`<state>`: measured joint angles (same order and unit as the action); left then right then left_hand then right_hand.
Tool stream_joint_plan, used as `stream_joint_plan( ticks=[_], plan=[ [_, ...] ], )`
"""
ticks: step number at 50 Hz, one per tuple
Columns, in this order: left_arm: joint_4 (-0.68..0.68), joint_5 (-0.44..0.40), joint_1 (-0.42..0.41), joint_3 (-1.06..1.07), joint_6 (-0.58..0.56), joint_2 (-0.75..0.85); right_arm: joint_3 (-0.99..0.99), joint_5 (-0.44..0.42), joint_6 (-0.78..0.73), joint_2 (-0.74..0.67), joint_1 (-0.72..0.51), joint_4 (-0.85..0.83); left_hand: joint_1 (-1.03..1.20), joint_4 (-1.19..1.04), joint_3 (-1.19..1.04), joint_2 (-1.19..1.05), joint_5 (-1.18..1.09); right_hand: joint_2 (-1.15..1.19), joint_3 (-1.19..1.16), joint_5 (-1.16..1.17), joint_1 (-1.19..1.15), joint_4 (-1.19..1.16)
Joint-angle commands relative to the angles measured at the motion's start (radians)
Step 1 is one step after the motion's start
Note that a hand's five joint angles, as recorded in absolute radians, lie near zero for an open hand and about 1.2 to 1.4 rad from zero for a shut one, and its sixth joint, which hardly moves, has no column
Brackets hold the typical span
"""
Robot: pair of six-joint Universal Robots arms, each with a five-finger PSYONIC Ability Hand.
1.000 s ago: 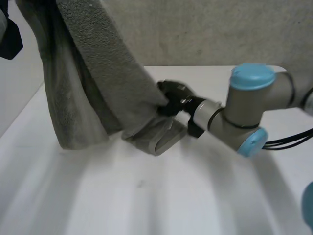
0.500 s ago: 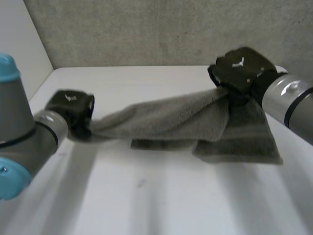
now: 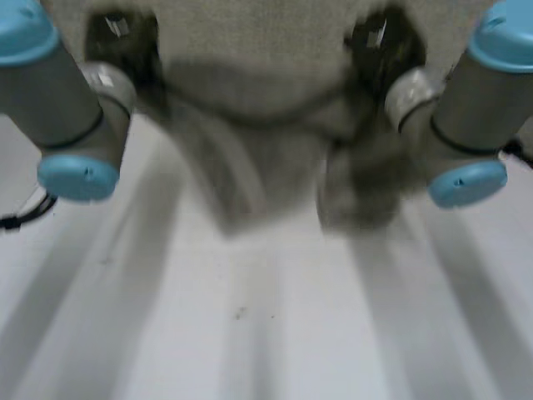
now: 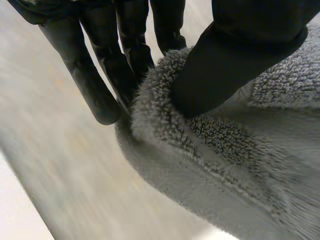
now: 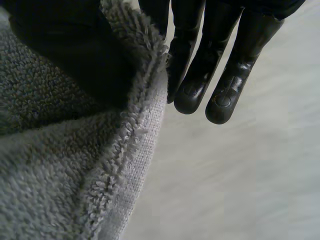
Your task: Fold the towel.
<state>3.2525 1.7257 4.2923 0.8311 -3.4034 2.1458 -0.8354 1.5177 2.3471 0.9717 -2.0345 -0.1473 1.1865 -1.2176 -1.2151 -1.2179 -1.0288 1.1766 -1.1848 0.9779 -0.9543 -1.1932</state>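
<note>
Towel (image 3: pixel 225 179) stretched between two clamped hands, above the bench (image 3: pixel 250 333)

In the head view the left hand (image 3: pixel 125 37) is at the towel's upper left end and the right hand (image 3: pixel 379 42) at its upper right end. The left arm (image 3: pixel 58 92) and right arm (image 3: pixel 470 108) flank the towel and reach up and away. The cloth sags between the hands, and a blurred fold hangs below each of them toward the bench. Whether the folds touch the bench cannot be told. In the left wrist view the thumb presses into the towel's fluffy edge, with straight fingers (image 4: pixel 100 85) behind the cloth, a pinch. In the right wrist view the thumb likewise pins the hemmed edge against the nearest finger, and the other fingers (image 5: pixel 222 95) point straight past the towel.
</note>
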Motion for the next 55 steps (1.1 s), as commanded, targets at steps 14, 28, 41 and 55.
stream_joint_plan(
  ticks=[14, 28, 41, 55],
  plan=[
    [0.204, 0.071, 0.02, 0.495, 0.093, -0.07, -0.246, -0.234, 0.029, -0.031, 0.01, 0.161, 0.21, -0.179, -0.181, -0.178, -0.193, 0.22, -0.211, 0.244, -0.442, -0.203],
    [0.205, 0.071, 0.037, 0.75, 0.093, -0.046, -0.378, -0.234, 0.053, -0.124, 0.048, 0.184, 0.21, -0.179, -0.181, -0.178, -0.193, -0.173, 0.181, -0.149, -0.049, 0.19],
    [0.213, 0.071, 0.077, 0.842, 0.099, -0.227, -0.498, -0.226, 0.503, 0.108, 0.204, 0.187, 0.21, -0.179, -0.181, -0.178, -0.193, -0.516, 0.524, -0.492, 0.294, 0.533],
    [0.204, 0.069, 0.09, 0.89, 0.101, -0.383, -0.587, -0.393, 0.617, 0.101, 0.413, 0.245, 0.21, -0.179, -0.181, -0.178, -0.193, -0.566, 0.574, -0.542, 0.344, 0.583]
  ],
)
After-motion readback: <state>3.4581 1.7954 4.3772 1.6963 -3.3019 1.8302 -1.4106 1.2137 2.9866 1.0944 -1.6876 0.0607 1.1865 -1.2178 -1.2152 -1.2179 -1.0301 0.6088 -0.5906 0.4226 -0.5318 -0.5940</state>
